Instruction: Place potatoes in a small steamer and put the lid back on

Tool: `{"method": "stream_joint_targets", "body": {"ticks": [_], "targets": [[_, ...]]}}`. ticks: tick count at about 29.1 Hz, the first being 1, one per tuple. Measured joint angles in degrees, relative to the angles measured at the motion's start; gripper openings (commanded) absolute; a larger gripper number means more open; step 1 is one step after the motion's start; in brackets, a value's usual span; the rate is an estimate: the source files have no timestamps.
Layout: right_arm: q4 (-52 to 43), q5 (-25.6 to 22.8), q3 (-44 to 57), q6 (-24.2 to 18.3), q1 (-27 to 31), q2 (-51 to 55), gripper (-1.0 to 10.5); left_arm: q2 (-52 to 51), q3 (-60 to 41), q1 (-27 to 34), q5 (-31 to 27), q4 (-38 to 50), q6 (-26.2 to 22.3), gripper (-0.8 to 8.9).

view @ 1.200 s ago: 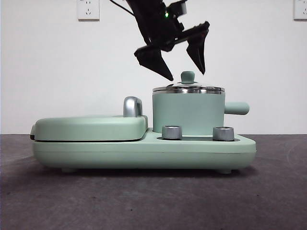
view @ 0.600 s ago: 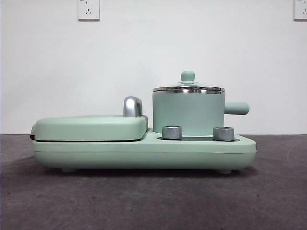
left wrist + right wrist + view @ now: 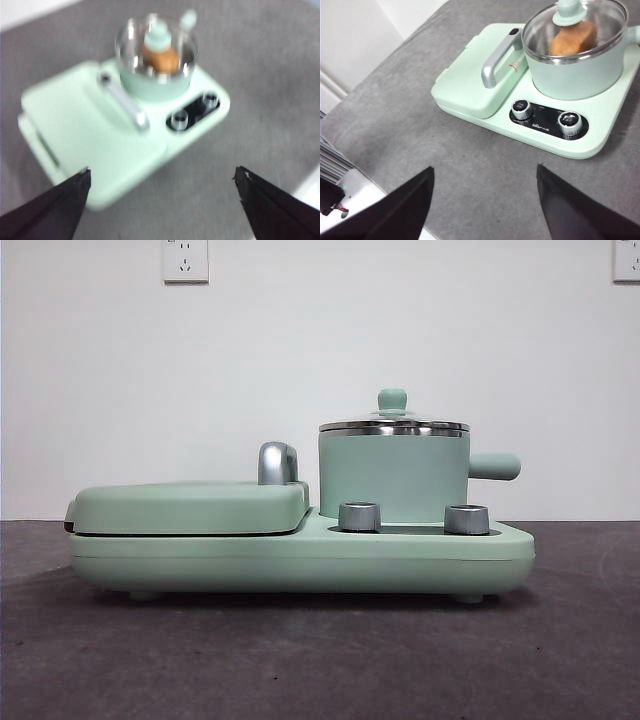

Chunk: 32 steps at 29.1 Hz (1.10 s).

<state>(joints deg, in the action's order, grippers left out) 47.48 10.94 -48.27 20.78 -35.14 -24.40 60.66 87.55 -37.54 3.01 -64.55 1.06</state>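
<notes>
The mint-green small steamer (image 3: 392,475) stands on the right side of the cooker base (image 3: 300,555). The glass lid (image 3: 393,424) with its green knob sits closed on it. Through the lid the orange-brown potato (image 3: 572,39) lies inside the steamer; it also shows in the left wrist view (image 3: 160,58). My left gripper (image 3: 162,177) is open and empty, high above the cooker. My right gripper (image 3: 485,175) is open and empty, pulled back over the table in front of the cooker. Neither arm shows in the front view.
A flat mint-green griddle cover (image 3: 190,506) with a chrome handle (image 3: 277,462) takes the cooker's left side. Two steel dials (image 3: 360,516) sit on the front panel. The steamer's side handle (image 3: 495,466) points right. Grey table (image 3: 320,660) lies all around.
The open gripper that hung over the lid a second ago has risen out of the front view. The lid stays on the steamer.
</notes>
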Motion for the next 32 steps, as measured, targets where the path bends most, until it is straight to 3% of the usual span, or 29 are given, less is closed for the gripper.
{"method": "stream_joint_targets", "body": {"ticks": [6, 11, 18, 19, 20, 21, 22, 32], "targets": [[-0.2, 2.6, 0.0, -2.0, 0.0, 0.0, 3.2, -15.8, -17.0, 0.0, 0.0, 6.2, 5.0, 4.66], [-0.2, 2.6, 0.0, -3.5, 0.0, 0.0, 4.3, -28.6, -27.9, 0.0, 0.0, 12.2, 6.6, 4.66], [-0.2, 2.6, 0.0, -4.1, 0.0, 0.0, 4.3, -32.7, -34.0, 0.0, 0.0, 12.1, 7.4, 4.37], [-0.3, 2.4, 0.0, -4.1, 0.0, 0.0, 3.8, -32.6, -34.0, 0.0, 0.0, 12.2, 7.4, 3.2], [-0.4, 2.2, 0.0, -4.1, 0.0, 0.0, 2.2, -32.5, -34.0, 0.0, 0.0, 12.3, 7.3, 1.16], [-0.5, 2.0, 0.0, -4.1, 0.0, 0.0, 0.4, -32.3, -34.0, 0.0, 0.0, 12.5, 7.3, -0.22], [-0.6, 1.7, 0.0, -4.3, 0.0, 0.0, 0.1, -32.2, -34.0, 0.0, -0.1, 12.5, 7.3, 0.24], [-1.1, -0.4, 0.0, -5.4, 0.0, 0.0, 0.1, -30.5, -34.0, 0.0, -0.9, 12.5, 7.3, 0.06]]}}
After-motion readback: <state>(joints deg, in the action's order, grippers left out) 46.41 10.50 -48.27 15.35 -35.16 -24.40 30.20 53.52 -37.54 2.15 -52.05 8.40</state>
